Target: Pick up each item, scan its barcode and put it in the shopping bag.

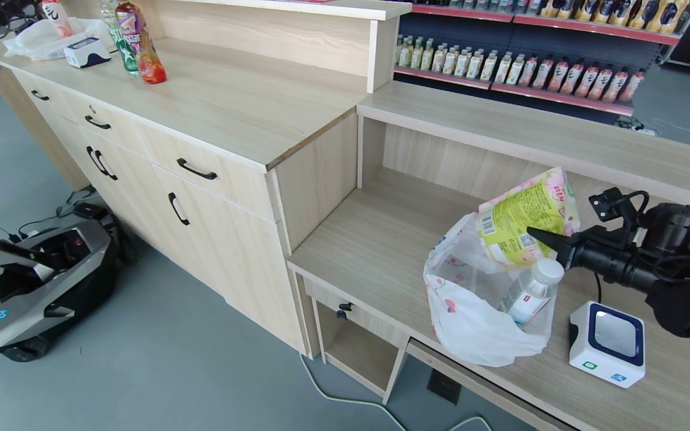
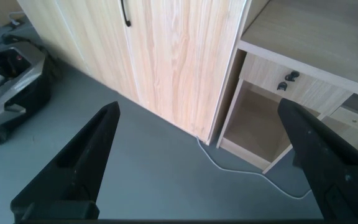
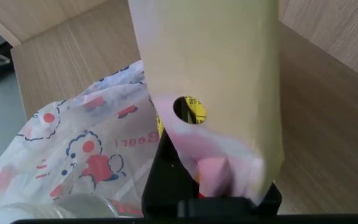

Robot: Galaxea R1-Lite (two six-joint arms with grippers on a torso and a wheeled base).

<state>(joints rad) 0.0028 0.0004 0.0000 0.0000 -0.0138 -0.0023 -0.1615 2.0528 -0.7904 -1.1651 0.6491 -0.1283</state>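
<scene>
Head view: pouch (image 1: pixel 521 218) over shopping bag (image 1: pixel 471 323)

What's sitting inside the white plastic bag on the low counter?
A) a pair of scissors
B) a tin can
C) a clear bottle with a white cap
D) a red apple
C: a clear bottle with a white cap stands in the shopping bag, while the right gripper holds a snack packet just above it.

We are listing: a yellow-green and pink snack packet (image 1: pixel 524 218), tilting at the bag's mouth, pinched in the right claw (image 1: pixel 551 240). A white printed shopping bag (image 1: pixel 471 323) is standing open on the counter (image 1: pixel 381 251). A clear, white-capped bottle (image 1: pixel 530 293) is leaning inside. A white scanner (image 1: pixel 607 342) is sitting just beside.
</scene>
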